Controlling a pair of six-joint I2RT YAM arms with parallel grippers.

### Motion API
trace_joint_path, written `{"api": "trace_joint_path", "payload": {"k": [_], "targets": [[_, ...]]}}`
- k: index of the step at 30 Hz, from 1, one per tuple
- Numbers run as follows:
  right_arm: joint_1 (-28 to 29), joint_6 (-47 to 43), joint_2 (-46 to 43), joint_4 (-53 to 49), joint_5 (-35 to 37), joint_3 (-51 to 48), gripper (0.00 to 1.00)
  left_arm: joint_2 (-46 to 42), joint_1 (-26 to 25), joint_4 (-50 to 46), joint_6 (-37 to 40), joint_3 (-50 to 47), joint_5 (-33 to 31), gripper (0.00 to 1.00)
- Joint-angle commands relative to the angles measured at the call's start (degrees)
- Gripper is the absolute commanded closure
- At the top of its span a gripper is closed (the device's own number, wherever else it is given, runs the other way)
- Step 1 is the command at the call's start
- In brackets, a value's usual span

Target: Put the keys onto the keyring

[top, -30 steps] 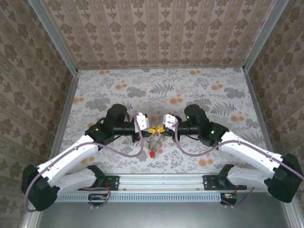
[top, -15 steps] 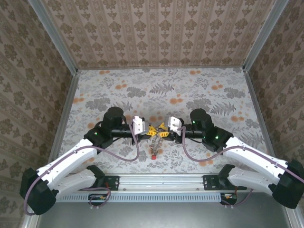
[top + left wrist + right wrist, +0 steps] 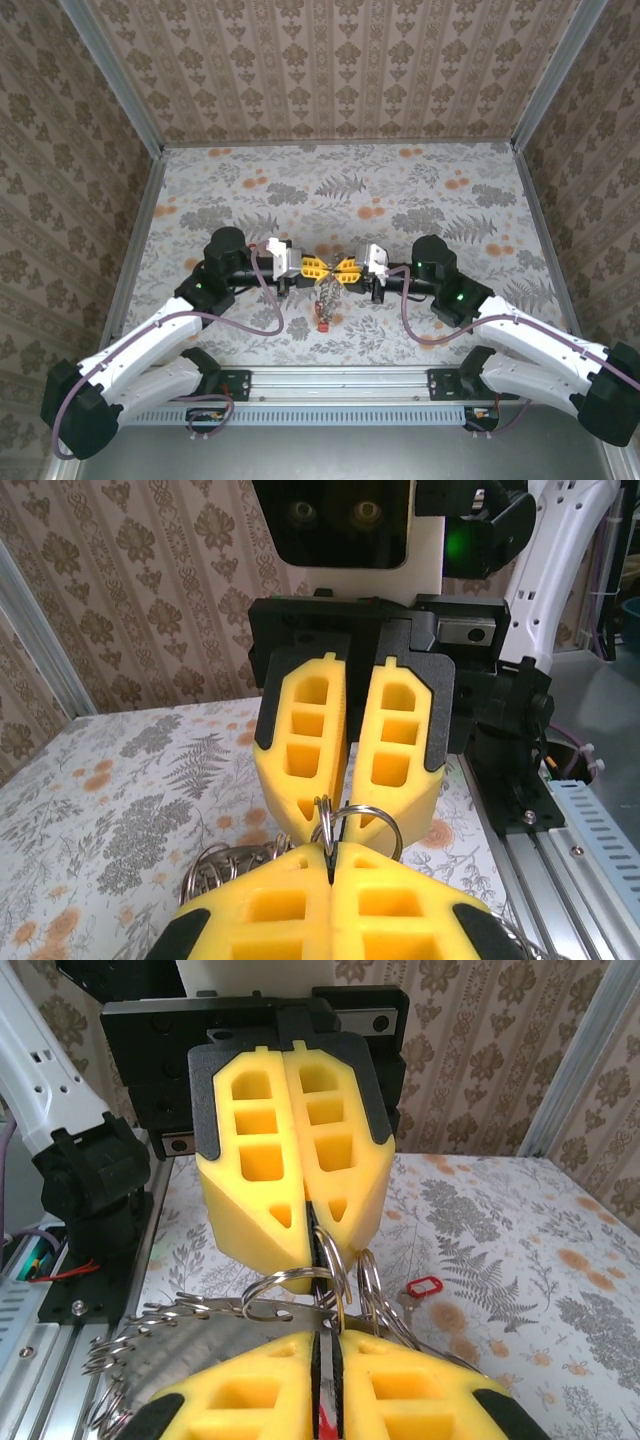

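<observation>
— So, what lies nearest the bases?
— One red key (image 3: 322, 322) above the floral table (image 3: 420, 180), hanging from the grey bunch.
— And the keyring (image 3: 188, 1324)?
— It hangs mid-table among thin wire loops (image 3: 300, 1282), just below the fingertips.
— Who grips?
— Only the left. The left gripper (image 3: 330, 855) has its fingers pressed together, pinching a loop. The right gripper (image 3: 330, 1332) is slightly open, and the two sets of tips meet nose to nose.
— Beyond that?
— Patterned walls (image 3: 340, 70).
</observation>
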Motion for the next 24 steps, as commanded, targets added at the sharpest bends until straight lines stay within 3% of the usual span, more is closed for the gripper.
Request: {"api": "trace_joint_path", "payload": {"k": [1, 8, 19, 22, 24], "targets": [[-0.2, 1.7, 0.1, 4.7, -2.0, 0.2, 0.84, -0.2, 0.4, 4.4, -1.8, -0.2, 2.3, 1.0], [-0.3, 2.3, -0.4, 6.2, -1.9, 0.0, 0.78, 0.3, 0.4, 4.6, -1.8, -0.4, 2.5, 1.0], [-0.5, 3.9, 0.9, 6.4, -6.0, 0.8, 0.91, 0.6, 0.4, 6.5, -2.4, -0.5, 1.1, 1.0], [-0.5, 3.8, 1.2, 6.4, -6.0, 1.0, 1.0, 0.7, 0.3, 6.5, -2.6, -0.4, 0.6, 1.0], [-0.5, 2.8, 0.8, 5.3, -4.2, 0.9, 1.0, 0.6, 0.3, 5.1, -2.8, -0.3, -0.6, 1.0]]}}
